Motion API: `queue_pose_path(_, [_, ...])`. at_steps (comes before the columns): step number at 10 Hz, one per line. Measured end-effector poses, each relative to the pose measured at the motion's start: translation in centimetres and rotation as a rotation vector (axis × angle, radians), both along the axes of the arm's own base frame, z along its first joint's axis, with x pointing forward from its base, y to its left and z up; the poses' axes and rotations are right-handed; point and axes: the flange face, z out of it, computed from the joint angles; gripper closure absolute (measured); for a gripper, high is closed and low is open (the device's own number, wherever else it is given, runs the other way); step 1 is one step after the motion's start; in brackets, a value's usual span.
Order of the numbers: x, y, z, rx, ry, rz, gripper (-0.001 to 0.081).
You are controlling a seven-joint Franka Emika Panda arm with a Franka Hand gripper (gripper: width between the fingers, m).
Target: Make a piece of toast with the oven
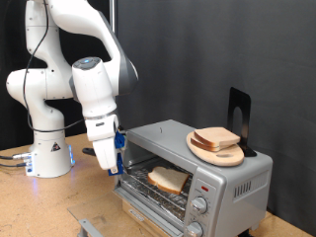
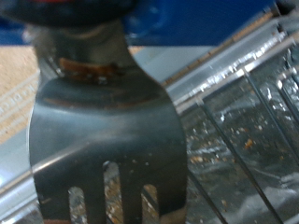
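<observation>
The pincer [image 1: 112,158] hangs low at the oven's [image 1: 222,183] open mouth, on the exterior view's left of it, fingers pointing down toward the desk [image 1: 39,202]. It is half open, and the wrist view is filled by a dark metal fork [image 2: 107,140] held close before the lens, its tines over the oven's wire rack and shiny, crumb-flecked tray [image 2: 234,131].

The toast [image 1: 169,179] lies inside the oven on the rack [image 1: 158,194], just to the exterior view's right of the pincer and slightly lower. Further right and higher, on the oven's roof, a round wooden plate [image 1: 212,151] carries more bread [image 1: 215,138]. Behind it stands a black bracket [image 1: 238,117].

The desk is pale wood with a speckled grain. The arm's white base [image 1: 51,153] is bolted on it to the exterior view's left of the pincer. Behind everything hangs a black curtain [image 1: 247,49].
</observation>
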Motion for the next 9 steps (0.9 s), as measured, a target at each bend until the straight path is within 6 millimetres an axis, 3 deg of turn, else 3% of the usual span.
queue_pose_path(4, [-0.3,0.3,-0.2,0.01,0.013,0.007,0.0412])
queue_pose_path(9, [-2.1,-4.8,0.7,0.075,0.054,-0.008,0.0412])
